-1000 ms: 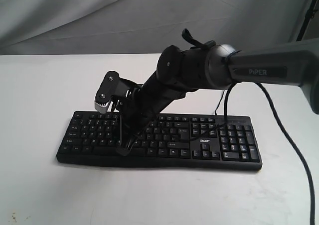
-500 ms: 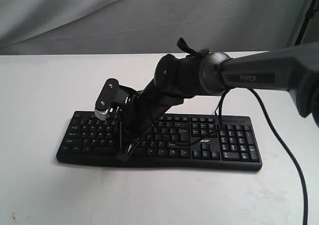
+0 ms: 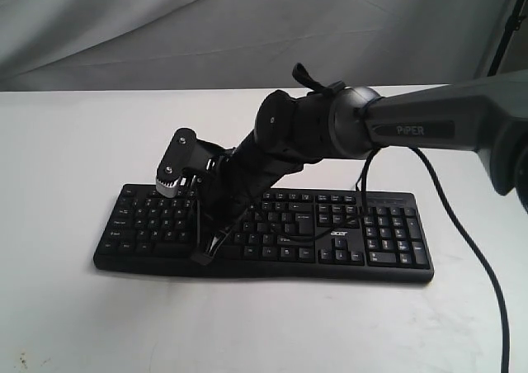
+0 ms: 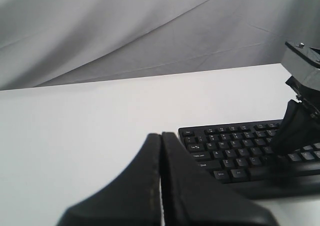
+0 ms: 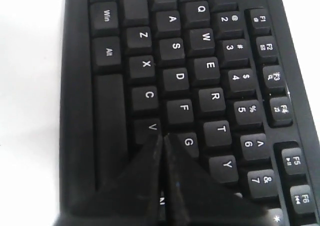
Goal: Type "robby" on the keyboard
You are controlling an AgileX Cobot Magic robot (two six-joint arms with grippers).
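Wide black full-size keyboard (image 3: 313, 228) lying flat, keys upward, on a white table (image 3: 82, 142), its long axis running across the exterior view and its front edge toward the camera. The number pad (image 3: 396, 237) occupies the right end, with a white "acer" logo (image 3: 339, 233) just beside it above the arrow keys. Small white legends are readable in the right wrist view, including the rows Q-W-E-R-T-Y, A-S-D-F-G and Z-X-C-V; part of the letter block is hidden in the exterior view.
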